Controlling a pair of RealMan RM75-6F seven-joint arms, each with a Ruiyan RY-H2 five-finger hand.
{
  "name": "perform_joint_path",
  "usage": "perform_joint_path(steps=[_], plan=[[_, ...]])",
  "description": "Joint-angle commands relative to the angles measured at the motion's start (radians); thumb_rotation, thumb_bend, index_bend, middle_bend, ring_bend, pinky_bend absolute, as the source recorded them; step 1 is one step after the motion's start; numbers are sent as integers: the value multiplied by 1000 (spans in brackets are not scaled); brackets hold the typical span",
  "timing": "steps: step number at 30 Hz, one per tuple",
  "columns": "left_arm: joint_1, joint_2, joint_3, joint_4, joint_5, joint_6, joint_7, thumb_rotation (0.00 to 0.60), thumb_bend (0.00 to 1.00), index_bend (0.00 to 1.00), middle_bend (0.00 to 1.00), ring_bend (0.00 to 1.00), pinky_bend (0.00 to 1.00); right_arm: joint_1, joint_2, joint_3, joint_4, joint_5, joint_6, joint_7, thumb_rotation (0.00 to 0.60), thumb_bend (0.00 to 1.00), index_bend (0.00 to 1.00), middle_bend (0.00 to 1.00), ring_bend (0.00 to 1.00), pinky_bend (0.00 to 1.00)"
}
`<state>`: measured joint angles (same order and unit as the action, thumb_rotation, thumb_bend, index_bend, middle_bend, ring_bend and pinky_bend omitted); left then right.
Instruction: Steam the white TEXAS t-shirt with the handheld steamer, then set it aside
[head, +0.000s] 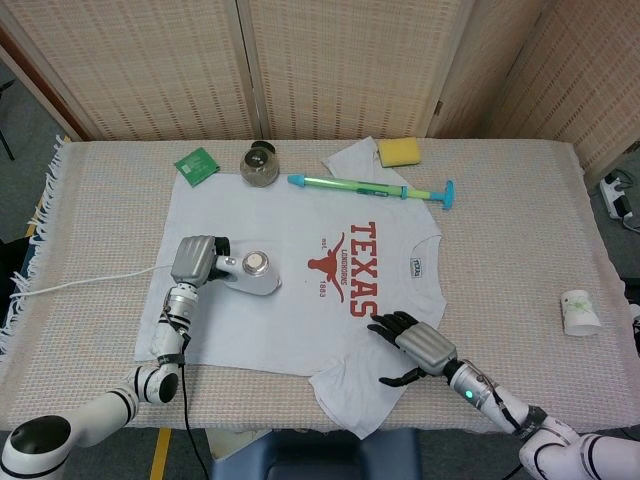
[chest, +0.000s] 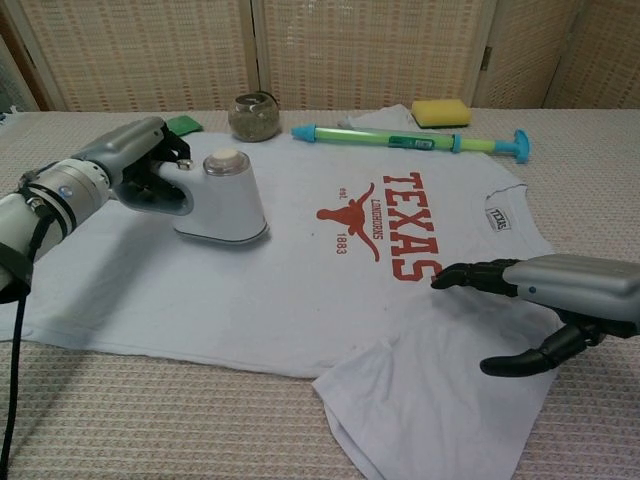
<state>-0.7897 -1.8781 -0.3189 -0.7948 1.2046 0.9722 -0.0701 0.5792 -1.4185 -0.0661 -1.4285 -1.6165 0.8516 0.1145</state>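
Steaming looked mid-way: the left hand (chest: 125, 165) had its fingers (chest: 172, 152) wrapped round the steamer (chest: 220, 200), sole down on the TEXAS t-shirt (head: 300, 300) spread flat on the bench (head: 520, 230). The right hand (chest: 560, 300) hovered released, fingertips (chest: 455, 277) just short of the print. Setting aside wasn't started.

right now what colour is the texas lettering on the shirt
Red-orange lettering, clearest in the chest view.
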Motion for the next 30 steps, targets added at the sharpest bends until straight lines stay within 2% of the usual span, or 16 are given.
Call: perform_joint_path(steps=[1, 6, 15, 20, 26, 30], plan=[[-7, -19, 14, 33, 10, -5, -5, 600, 427, 828, 987, 829, 747, 3, -14, -10, 20, -2, 2, 6, 171, 256, 0, 0, 0, 0], [-2, -36, 30, 103, 17, -14, -14, 600, 427, 828, 987, 829, 747, 0, -19, -25, 31, -3, 8, -2, 178, 321, 0, 0, 0, 0], [34, -8, 25, 213, -16, -56, -43, 600, 427, 829, 987, 829, 747, -10, -3, -59, 5, -7, 15, 0, 175, 324, 0, 0, 0, 0], [57, 18, -8, 257, -59, -79, -79, 600, 426, 828, 987, 829, 747, -15, 13, -69, -8, -13, 32, 4, 178, 325, 0, 0, 0, 0], [69, 73, -44, 168, -59, -8, -142, 600, 427, 829, 987, 829, 747, -19, 26, -78, -16, -22, 49, 10, 176, 324, 0, 0, 0, 0], [56, 90, -51, 71, -50, 19, -112, 600, 426, 828, 987, 829, 748, -21, 29, -80, -14, -25, 58, 15, 176, 329, 0, 0, 0, 0]])
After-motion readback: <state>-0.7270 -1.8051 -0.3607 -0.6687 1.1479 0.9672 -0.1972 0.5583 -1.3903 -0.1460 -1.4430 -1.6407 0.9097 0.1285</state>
